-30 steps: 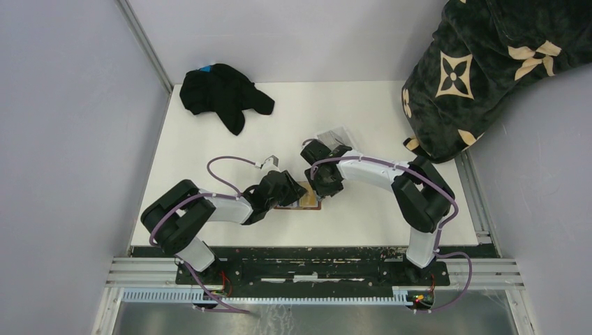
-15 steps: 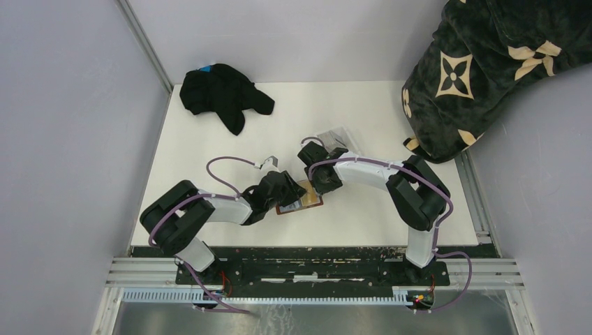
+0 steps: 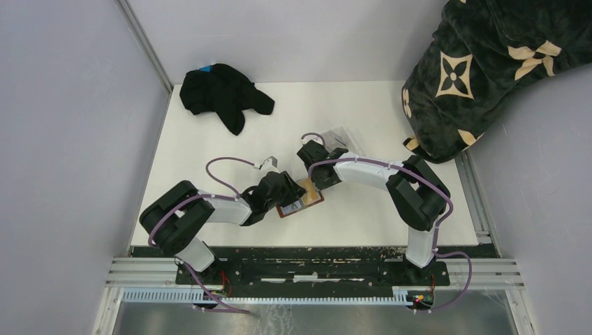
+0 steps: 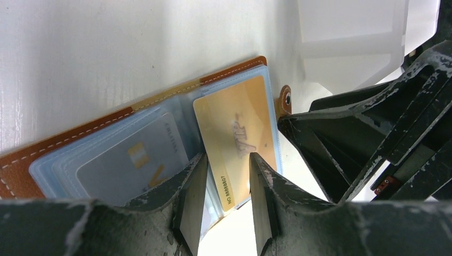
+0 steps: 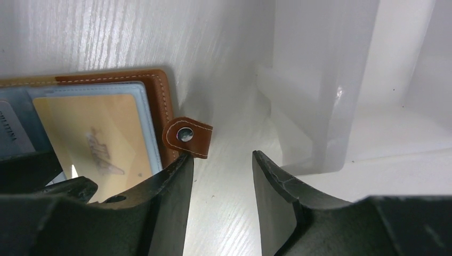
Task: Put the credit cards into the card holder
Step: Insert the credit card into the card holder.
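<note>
The card holder (image 3: pixel 301 199) is a brown leather wallet lying open and tilted on the white table. In the left wrist view its clear sleeves hold a yellow-orange card (image 4: pixel 237 136) and a greyish card (image 4: pixel 133 162). My left gripper (image 4: pixel 226 184) is open, its fingers either side of the yellow card's lower edge; it also shows in the top view (image 3: pixel 286 195). My right gripper (image 5: pixel 223 160) is open and empty over bare table, its left finger just below the wallet's snap tab (image 5: pixel 187 136). In the top view the right gripper (image 3: pixel 317 183) is at the wallet's far right corner.
A clear plastic tray (image 3: pixel 338 137) stands just behind the right gripper, close in the right wrist view (image 5: pixel 330 96). A black cloth (image 3: pixel 222 94) lies at the back left. A dark patterned blanket (image 3: pixel 489 63) hangs over the back right corner.
The wallet has turned, now lying tilted. My right gripper has drawn back towards the tray. The left gripper has stayed at the wallet.
</note>
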`<state>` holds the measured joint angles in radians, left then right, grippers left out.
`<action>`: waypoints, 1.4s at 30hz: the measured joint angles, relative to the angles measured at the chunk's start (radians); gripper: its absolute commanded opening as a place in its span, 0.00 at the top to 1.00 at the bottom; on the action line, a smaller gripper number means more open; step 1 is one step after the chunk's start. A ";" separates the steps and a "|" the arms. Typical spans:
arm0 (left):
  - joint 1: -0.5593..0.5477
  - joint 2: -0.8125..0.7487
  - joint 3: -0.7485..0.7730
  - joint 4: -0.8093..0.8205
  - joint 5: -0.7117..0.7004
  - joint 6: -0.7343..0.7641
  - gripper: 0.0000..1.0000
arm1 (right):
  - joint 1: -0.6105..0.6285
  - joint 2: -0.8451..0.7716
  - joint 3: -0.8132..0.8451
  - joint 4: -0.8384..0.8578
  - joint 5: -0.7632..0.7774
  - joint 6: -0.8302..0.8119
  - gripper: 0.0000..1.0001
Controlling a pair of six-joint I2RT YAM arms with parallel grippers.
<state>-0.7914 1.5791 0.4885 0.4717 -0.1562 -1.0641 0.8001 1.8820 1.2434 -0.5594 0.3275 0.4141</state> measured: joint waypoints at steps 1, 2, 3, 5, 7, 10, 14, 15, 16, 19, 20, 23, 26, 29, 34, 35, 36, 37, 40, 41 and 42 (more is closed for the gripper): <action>0.000 -0.001 -0.001 0.001 0.000 0.000 0.56 | 0.000 0.000 0.000 0.001 0.004 0.000 0.50; 0.000 -0.002 -0.003 0.000 -0.001 0.000 0.55 | 0.000 0.000 0.002 0.001 0.011 0.000 0.50; 0.000 -0.006 -0.003 -0.003 -0.002 0.000 0.55 | 0.000 0.000 0.004 0.001 0.017 0.000 0.50; 0.000 -0.012 -0.004 -0.014 -0.005 0.000 0.55 | -0.001 0.000 0.010 0.002 0.033 0.000 0.50; 0.000 -0.021 -0.004 -0.027 -0.010 0.000 0.55 | -0.004 0.000 0.011 0.003 0.042 0.000 0.50; 0.000 -0.032 -0.004 -0.047 -0.019 0.000 0.55 | -0.010 -0.001 0.011 0.002 0.053 0.000 0.50; 0.000 -0.039 0.001 -0.068 -0.026 0.002 0.54 | -0.018 -0.002 0.015 -0.002 0.060 0.000 0.50; 0.000 -0.041 0.004 -0.077 -0.026 0.003 0.54 | -0.019 -0.003 0.016 -0.002 0.060 0.000 0.50; 0.000 -0.043 0.005 -0.082 -0.027 0.005 0.54 | -0.021 -0.005 0.016 -0.002 0.058 0.000 0.50; 0.000 -0.045 0.014 -0.101 -0.027 0.019 0.54 | -0.027 -0.023 0.016 -0.006 0.038 0.002 0.49; 0.000 -0.045 0.018 -0.109 -0.027 0.022 0.54 | -0.029 -0.034 0.016 -0.006 0.022 0.003 0.49; 0.000 -0.045 0.025 -0.120 -0.027 0.037 0.55 | -0.037 -0.073 0.016 -0.004 -0.048 0.011 0.49; 0.000 -0.045 0.026 -0.123 -0.028 0.039 0.56 | -0.050 -0.113 0.002 0.020 -0.141 0.031 0.49; 0.000 -0.045 0.027 -0.128 -0.029 0.040 0.57 | -0.074 -0.124 -0.028 0.058 -0.242 0.056 0.48; 0.000 -0.036 0.045 -0.154 -0.031 0.042 0.58 | -0.142 -0.123 -0.132 0.121 -0.397 0.099 0.47; 0.000 -0.033 0.050 -0.160 -0.031 0.043 0.58 | -0.151 -0.122 -0.148 0.130 -0.420 0.107 0.47; 0.000 -0.030 0.055 -0.166 -0.031 0.043 0.58 | -0.164 -0.121 -0.166 0.145 -0.448 0.114 0.46; 0.000 -0.026 0.059 -0.167 -0.031 0.045 0.58 | -0.173 -0.118 -0.178 0.156 -0.469 0.120 0.46; 0.000 -0.014 0.071 -0.169 -0.030 0.047 0.58 | -0.191 -0.110 -0.203 0.206 -0.539 0.144 0.46; 0.000 -0.010 0.074 -0.169 -0.029 0.048 0.58 | -0.193 -0.109 -0.208 0.220 -0.557 0.151 0.46; 0.000 -0.003 0.080 -0.170 -0.029 0.052 0.58 | -0.195 -0.108 -0.217 0.244 -0.580 0.162 0.46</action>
<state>-0.7910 1.5764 0.5690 0.3016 -0.1848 -1.0119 0.6056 1.7744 1.0267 -0.3153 -0.2523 0.5762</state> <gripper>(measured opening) 0.421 0.542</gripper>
